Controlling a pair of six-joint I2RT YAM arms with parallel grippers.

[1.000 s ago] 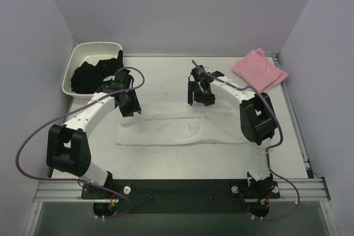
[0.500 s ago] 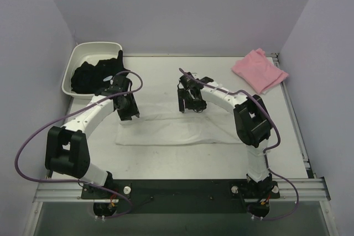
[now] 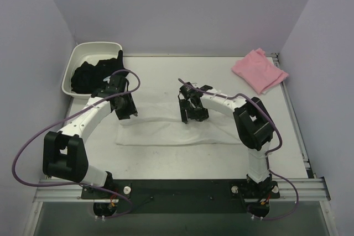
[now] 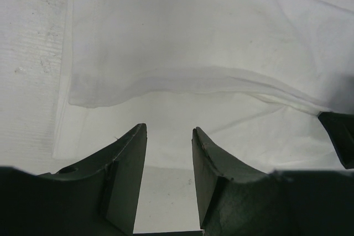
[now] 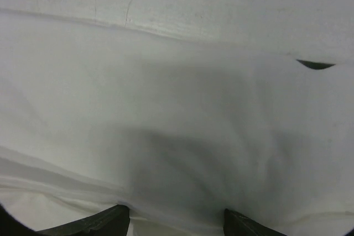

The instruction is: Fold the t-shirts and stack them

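Nearest us, the white t-shirt (image 3: 166,134) lies as a long folded band across the middle of the table (image 3: 166,161). Over its left end we see the left gripper (image 4: 170,131), fingers apart with nothing between them. Near the band's middle, the right gripper (image 5: 177,216) stands wide apart, low over the cloth. Farther back, the pink t-shirt (image 3: 259,70) sits folded at the right corner. In the left corner a white tub (image 3: 94,52) holds dark clothes (image 3: 91,75).

Readable text: none in any view.
White t-shirt (image 3: 166,132): plain cloth, no lettering legible.
Pink t-shirt (image 3: 259,70): no lettering legible.
White tub (image 3: 70,71): no label legible.
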